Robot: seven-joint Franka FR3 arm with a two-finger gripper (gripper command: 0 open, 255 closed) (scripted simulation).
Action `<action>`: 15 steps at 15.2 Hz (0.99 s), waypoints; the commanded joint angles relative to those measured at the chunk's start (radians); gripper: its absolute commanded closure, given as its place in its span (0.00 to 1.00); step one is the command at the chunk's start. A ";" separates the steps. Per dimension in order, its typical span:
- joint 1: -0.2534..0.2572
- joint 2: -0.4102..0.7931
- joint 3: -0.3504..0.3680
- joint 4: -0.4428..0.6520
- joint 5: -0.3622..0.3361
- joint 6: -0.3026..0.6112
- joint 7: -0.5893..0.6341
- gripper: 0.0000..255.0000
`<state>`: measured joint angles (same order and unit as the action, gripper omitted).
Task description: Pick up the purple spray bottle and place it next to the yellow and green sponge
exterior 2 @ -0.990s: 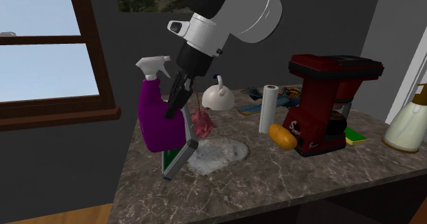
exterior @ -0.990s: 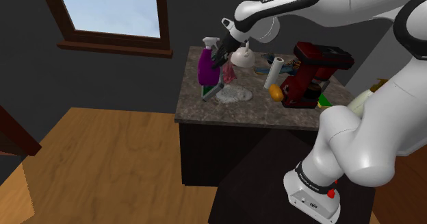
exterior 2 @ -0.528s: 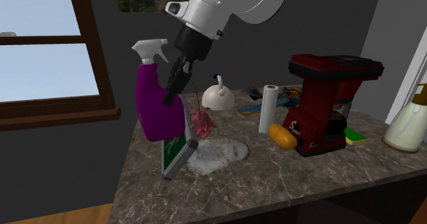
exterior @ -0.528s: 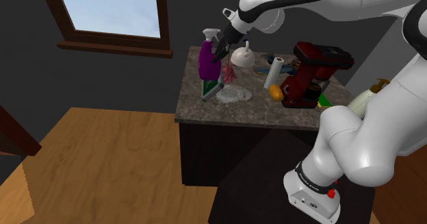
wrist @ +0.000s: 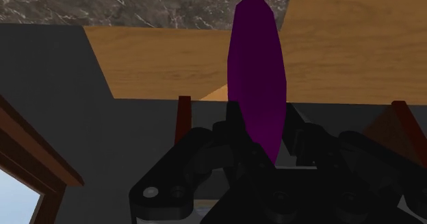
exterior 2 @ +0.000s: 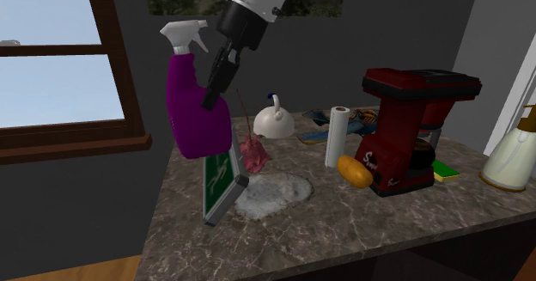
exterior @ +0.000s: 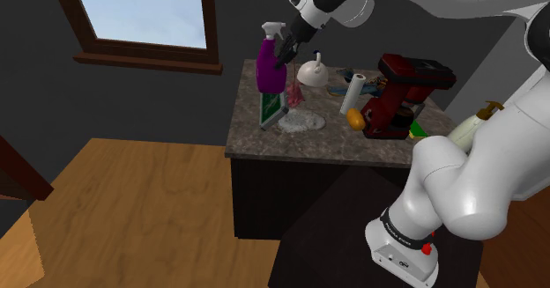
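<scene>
Purple spray bottle (exterior 2: 196, 107) hangs upright in the air, long axis near vertical w/ a slight lean. White trigger head on top, nozzle pointing to the second exterior view's left. It's up off the worktop (exterior 2: 344, 228), over that view's left end, base just above a green-faced frame (exterior 2: 219, 180) leaning on the stone; can't tell if they touch. Gripper (exterior 2: 215, 86) comes down at a slant, fingers closed on the bottle's upper body from its right side. Wrist view: bottle (wrist: 259, 85) runs out btwn the black fingers (wrist: 234, 127), clasped both sides. Yellow and green sponge (exterior 2: 445, 169) lies well apart at the right end, just beside the red coffee machine (exterior 2: 412, 125)
</scene>
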<state>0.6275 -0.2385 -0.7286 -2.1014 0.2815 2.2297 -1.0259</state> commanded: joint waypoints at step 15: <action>-0.006 -0.015 0.023 0.194 -0.046 -0.195 0.084 1.00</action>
<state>0.6201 -0.2578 -0.7040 -1.9254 0.2345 2.0494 -0.9440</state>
